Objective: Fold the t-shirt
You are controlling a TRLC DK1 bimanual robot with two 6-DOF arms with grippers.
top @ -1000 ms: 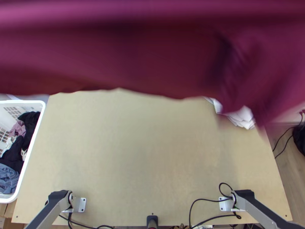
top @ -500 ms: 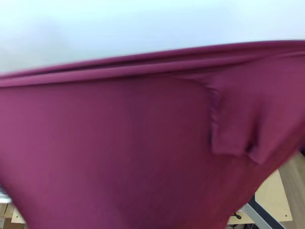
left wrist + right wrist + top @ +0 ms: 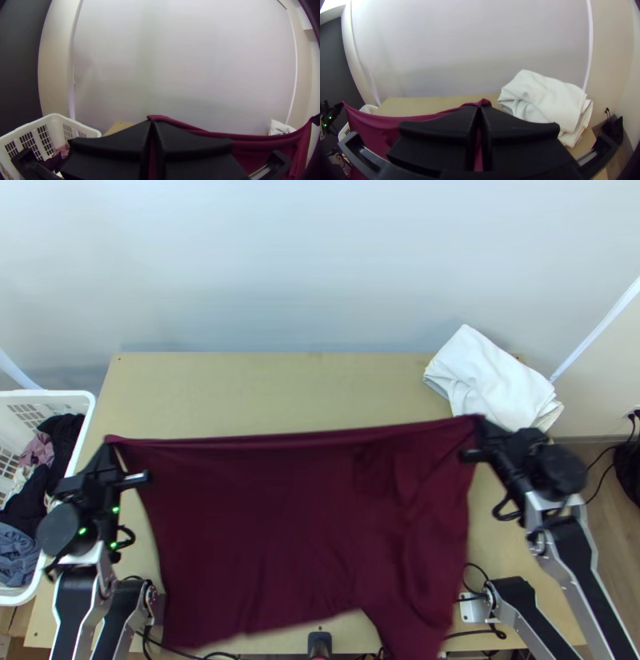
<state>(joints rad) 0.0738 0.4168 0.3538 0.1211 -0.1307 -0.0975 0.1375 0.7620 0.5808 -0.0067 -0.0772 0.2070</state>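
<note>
1. At the top view's 9 o'clock, I've got my left gripper (image 3: pixel 110 450) pinching the soft maroon cloth t-shirt (image 3: pixel 296 524).
2. At 3 o'clock, my right gripper (image 3: pixel 482 425) pinches its other far corner.
3. The shirt hangs spread between them, trailing toward 6 o'clock.
4. Folded white cloth (image 3: pixel 490 376) lies at my right gripper's 12 o'clock.

1. Maroon fabric t-shirt (image 3: pixel 264 524): blurred in the top view, its lowest part cut off by the bottom edge.
2. White plastic basket (image 3: pixel 56 394): cut off by that view's left edge.
3. Folded white cloth (image 3: pixel 488 372): partly hidden behind the t-shirt in the left wrist view.
4. Black right gripper (image 3: pixel 480 428): blurred from above.
5. Black object (image 3: pixel 630 470): cut off, unidentifiable.
</note>
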